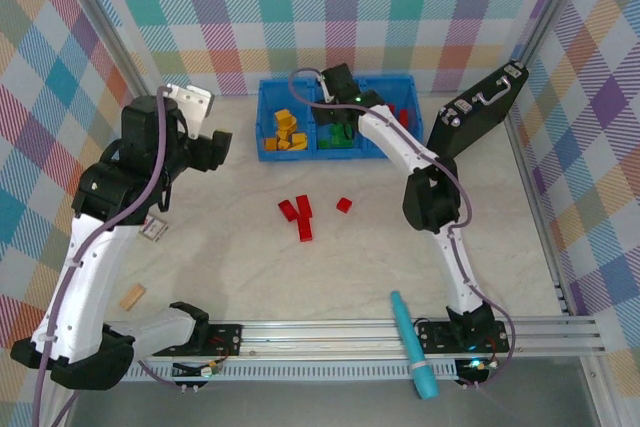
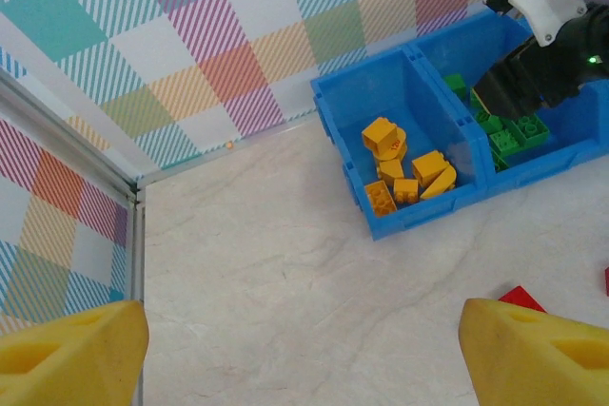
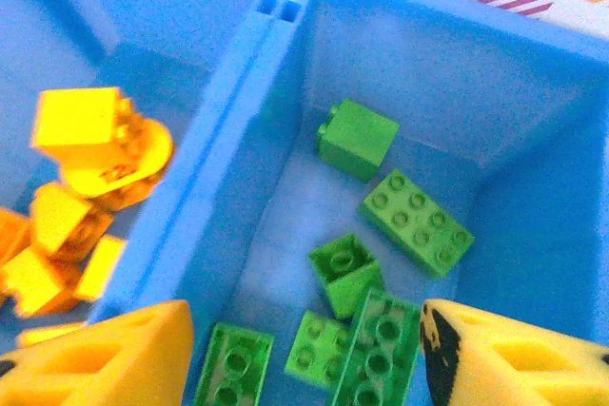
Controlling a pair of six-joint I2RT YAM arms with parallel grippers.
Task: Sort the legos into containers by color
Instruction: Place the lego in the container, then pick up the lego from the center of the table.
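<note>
Hovering over the middle compartment of the blue tray [image 1: 263,112], which sits against the table's far edge, the right gripper [image 3: 314,354] has its fingers spread with nothing between them; green legos [image 3: 416,221] lie loose on the compartment floor beneath. The left compartment holds yellow legos [image 1: 284,132], and the right one shows a few red pieces [image 1: 402,115]. Several loose red legos [image 1: 299,215] lie on the bare table near its centre, one set slightly apart. The left gripper [image 2: 304,358] hangs near the far-left corner, jaws wide and empty
</note>
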